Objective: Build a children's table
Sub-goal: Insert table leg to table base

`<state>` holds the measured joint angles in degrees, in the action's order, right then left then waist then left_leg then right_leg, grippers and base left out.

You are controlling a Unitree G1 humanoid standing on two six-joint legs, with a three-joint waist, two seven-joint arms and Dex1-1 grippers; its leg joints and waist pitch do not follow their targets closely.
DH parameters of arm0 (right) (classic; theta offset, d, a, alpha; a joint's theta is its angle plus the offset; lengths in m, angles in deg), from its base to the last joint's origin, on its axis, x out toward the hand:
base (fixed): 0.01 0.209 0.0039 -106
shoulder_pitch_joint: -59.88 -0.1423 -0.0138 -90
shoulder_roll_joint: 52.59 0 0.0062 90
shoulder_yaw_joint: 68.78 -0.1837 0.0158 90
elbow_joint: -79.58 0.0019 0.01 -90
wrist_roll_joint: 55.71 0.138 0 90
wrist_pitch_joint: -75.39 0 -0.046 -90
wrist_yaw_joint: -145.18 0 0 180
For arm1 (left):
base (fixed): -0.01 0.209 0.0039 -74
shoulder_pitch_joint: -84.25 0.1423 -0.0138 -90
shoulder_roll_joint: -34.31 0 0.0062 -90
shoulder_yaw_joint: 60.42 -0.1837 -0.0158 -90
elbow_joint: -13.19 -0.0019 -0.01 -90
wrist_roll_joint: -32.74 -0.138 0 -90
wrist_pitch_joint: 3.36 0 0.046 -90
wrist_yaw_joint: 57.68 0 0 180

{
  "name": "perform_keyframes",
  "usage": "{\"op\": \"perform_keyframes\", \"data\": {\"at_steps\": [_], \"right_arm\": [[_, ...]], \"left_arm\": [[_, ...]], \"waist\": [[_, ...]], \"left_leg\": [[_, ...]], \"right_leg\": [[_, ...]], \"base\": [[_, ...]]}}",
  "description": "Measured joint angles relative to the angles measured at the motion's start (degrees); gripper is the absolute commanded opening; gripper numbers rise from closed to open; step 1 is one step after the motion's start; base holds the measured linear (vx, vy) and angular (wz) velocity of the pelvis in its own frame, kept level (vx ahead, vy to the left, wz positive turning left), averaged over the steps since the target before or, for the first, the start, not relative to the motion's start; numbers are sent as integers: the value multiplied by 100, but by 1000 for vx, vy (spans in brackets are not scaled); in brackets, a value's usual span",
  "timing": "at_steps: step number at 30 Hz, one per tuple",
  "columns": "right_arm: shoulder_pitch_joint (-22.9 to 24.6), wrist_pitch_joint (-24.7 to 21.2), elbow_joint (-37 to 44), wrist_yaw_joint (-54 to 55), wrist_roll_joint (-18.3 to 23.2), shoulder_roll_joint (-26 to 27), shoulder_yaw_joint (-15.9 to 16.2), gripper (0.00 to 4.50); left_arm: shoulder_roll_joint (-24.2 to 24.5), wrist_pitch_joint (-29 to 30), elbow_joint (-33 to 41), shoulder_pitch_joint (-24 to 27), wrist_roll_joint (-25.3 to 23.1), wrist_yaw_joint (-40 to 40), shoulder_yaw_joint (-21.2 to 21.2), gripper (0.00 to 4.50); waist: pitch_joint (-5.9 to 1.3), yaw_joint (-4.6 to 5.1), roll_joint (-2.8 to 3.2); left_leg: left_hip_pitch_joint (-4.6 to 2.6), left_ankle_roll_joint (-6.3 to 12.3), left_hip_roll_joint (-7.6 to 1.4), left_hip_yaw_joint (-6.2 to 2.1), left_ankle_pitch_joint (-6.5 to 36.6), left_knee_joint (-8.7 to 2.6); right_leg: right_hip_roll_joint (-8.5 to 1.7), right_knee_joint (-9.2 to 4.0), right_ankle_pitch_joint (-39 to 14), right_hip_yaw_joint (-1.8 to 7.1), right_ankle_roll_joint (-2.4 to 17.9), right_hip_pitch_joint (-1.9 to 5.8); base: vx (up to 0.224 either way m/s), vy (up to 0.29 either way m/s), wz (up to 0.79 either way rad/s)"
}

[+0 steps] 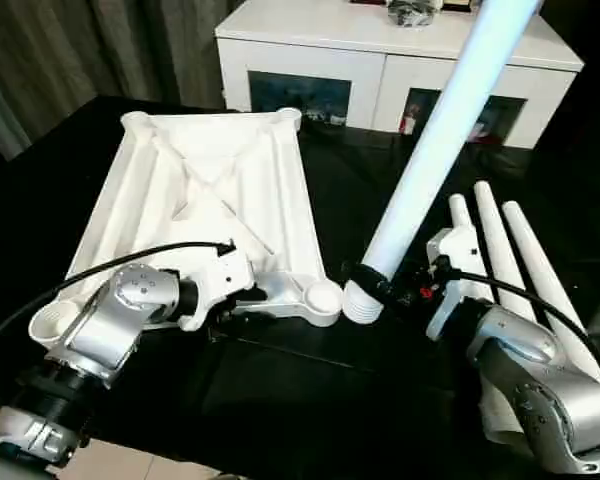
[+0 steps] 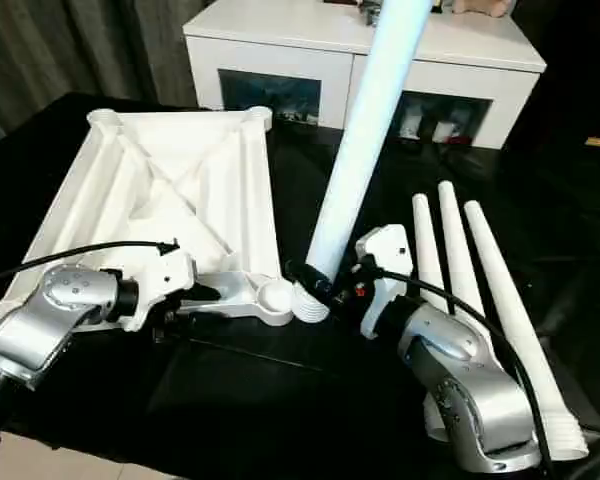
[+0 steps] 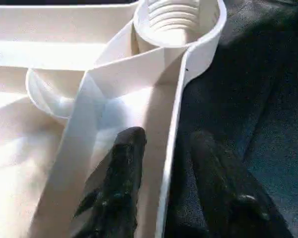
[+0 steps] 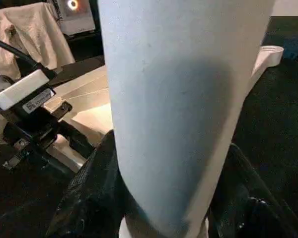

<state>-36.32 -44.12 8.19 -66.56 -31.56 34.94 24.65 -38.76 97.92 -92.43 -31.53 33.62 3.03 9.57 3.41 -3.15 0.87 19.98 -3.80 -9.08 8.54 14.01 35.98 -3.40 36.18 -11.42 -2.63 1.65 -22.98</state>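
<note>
It looks like a home living room: a white low cabinet (image 1: 400, 60) with dark glass openings stands beside grey curtains (image 1: 70, 50), behind a black worktop (image 1: 310, 400).

Bare black surface (image 1: 280, 400) lies open along my near edge. Ahead, the upturned white ribbed plastic tabletop (image 1: 210, 190) blocks me; three loose round white legs (image 1: 500, 250) crowd the right edge.

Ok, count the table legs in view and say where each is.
4. One leg is held tilted in the right pincer, its threaded end beside the tabletop's near corner socket. Three legs lie side by side on the black surface at right.
</note>
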Motion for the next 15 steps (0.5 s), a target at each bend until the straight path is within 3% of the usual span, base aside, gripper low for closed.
{"op": "perform_keyframes", "data": {"at_steps": [15], "right_arm": [[67, -34, 141, 78, 31, -29, -76, 185]], "left_arm": [[40, -374, -583, -159, -2, 391, 2, 29]], "waist": [[-2, 42, 28]], "left_leg": [[0, 0, 0, 0, 1, -2]], "right_leg": [[0, -1, 0, 0, 0, 0]], "base": [[0, 0, 0]]}}
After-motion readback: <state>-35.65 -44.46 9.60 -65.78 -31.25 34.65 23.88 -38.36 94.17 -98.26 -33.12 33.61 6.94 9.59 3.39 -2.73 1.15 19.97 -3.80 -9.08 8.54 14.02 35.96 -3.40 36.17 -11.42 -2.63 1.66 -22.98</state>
